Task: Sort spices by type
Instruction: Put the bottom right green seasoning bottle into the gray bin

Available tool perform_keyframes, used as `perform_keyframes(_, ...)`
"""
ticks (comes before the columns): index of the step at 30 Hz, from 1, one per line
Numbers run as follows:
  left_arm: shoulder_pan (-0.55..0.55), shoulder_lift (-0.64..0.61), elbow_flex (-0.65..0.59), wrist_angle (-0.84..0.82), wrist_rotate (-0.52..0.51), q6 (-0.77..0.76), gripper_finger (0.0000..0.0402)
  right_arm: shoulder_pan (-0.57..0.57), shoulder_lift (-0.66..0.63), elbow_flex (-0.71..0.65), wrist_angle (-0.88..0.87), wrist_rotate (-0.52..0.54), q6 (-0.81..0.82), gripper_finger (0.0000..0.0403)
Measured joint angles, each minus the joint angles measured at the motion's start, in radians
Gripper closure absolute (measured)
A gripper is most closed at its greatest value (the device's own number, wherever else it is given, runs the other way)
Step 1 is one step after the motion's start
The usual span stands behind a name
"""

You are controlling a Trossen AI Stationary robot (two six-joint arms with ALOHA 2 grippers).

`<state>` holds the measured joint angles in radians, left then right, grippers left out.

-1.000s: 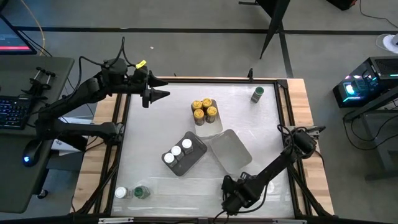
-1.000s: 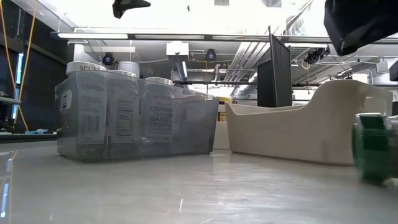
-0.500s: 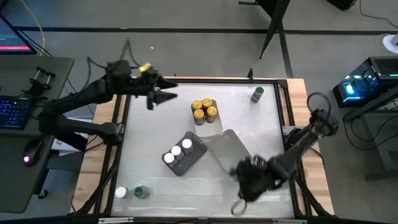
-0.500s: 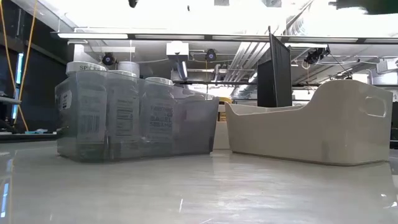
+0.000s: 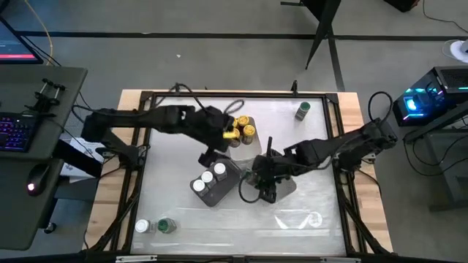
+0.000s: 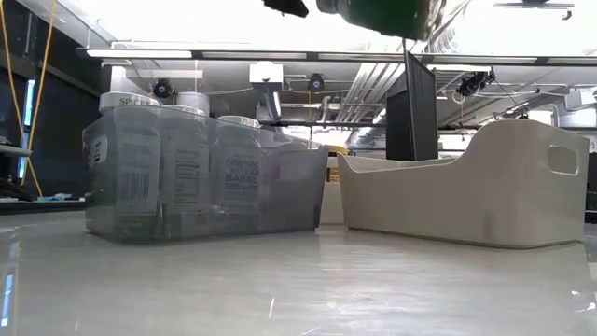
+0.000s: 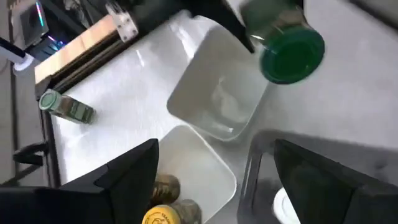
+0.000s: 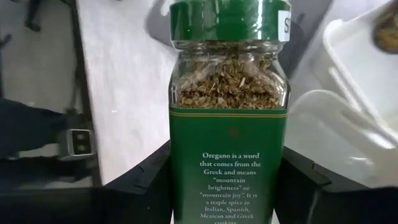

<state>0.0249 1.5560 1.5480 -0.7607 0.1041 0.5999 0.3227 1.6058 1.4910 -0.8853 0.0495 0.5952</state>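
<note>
You're looking at two loose jars lying on the table's near left corner: a white-lid jar [image 5: 142,226] and a green-lid jar [image 5: 167,226], touching or nearly so. The left gripper [image 5: 212,155] is hovering between the yellow-lid cluster and the grey tray; in its wrist view the fingers [image 7: 124,171] are standing wide apart with nothing between them.

The grey tray [image 5: 232,178] is sitting near the table's middle and is holding three white-lid jars [image 5: 208,177]. In the low view the same tray [image 6: 308,187] is showing the jars through its clear wall; one lid is reading "SPICE" and one label "BAGEL SESAME", the rest of the label print is too small to read.

Just behind it, a clear white tray [image 5: 251,148] is holding four yellow-lid jars [image 5: 241,130] packed together. The lids carry printing, but you can't read it.

The white tray [image 5: 284,181] is lying just right of the grey one, and in the left wrist view it [image 7: 219,99] is looking empty. The right gripper [image 5: 265,188] is hanging over its near left corner, clamped on a green-lid oregano jar [image 8: 227,118]. Its label is reading "Oregano is a word that comes from the Greek and means 'mountain brightness' or 'mountain joy'. It is a staple spice in Italian, Spanish, Mexican and Greek…".

One more green-lid jar [image 5: 302,110] is standing upright at the far right corner.
</note>
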Motion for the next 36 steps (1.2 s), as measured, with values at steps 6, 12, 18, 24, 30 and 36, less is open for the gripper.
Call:
perform_keyframes(6,-0.073,0.008,0.004,0.070,-0.032,0.016,0.0096,-0.050,-0.007,0.000,0.040,-0.025,-0.097,0.0210)
perform_keyframes(12,-0.130,0.012,0.004,0.124,-0.041,0.130,0.0096,-0.112,-0.007,0.000,0.157,-0.150,-0.175,0.0210)
perform_keyframes(18,-0.173,0.012,0.005,0.110,-0.112,0.183,0.0096,-0.151,-0.005,-0.003,0.181,-0.244,-0.205,0.0210)
perform_keyframes(24,-0.192,0.002,0.003,0.058,-0.200,0.206,0.0096,-0.154,-0.010,-0.001,0.172,-0.241,-0.227,0.0210)
perform_keyframes(30,-0.193,0.003,0.001,-0.001,-0.263,0.233,0.0096,-0.160,-0.011,0.000,0.159,-0.237,-0.238,0.0210)
perform_keyframes(36,-0.217,0.002,0.002,0.066,-0.250,0.277,0.0096,-0.179,-0.011,0.000,0.171,-0.246,-0.241,0.0210)
